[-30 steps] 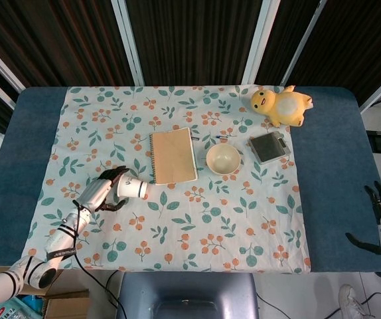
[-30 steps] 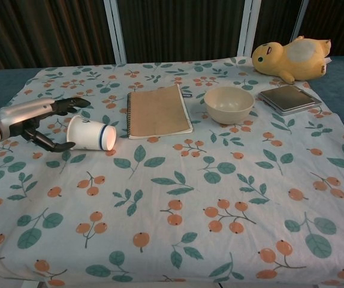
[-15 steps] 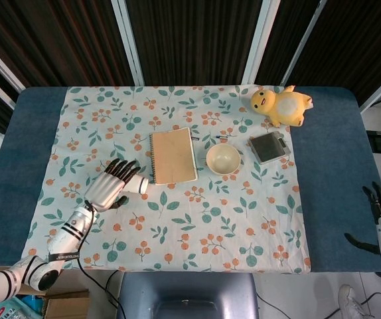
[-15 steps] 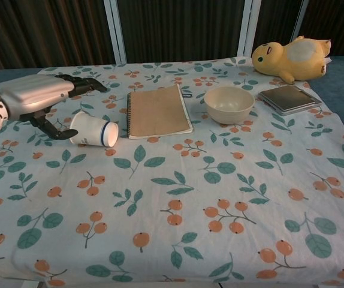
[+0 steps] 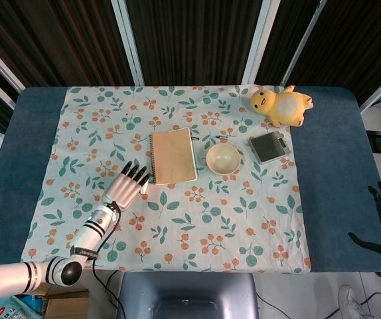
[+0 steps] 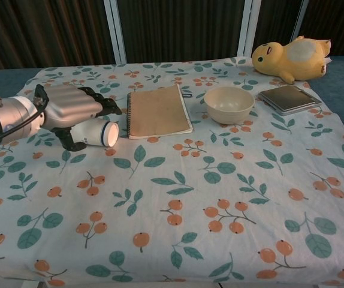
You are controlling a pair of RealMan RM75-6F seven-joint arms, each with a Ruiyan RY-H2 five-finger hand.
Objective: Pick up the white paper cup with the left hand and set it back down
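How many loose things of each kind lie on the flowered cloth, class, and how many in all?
Paper cup: 1
Notebook: 1
Bowl: 1
Plush toy: 1
Flat grey device: 1
Total: 5

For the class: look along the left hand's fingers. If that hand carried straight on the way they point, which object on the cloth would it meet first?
Most likely the notebook: the left hand lies over the tipped white paper cup with fingers aimed at the notebook's near left edge. Height is unclear, so it might pass above.
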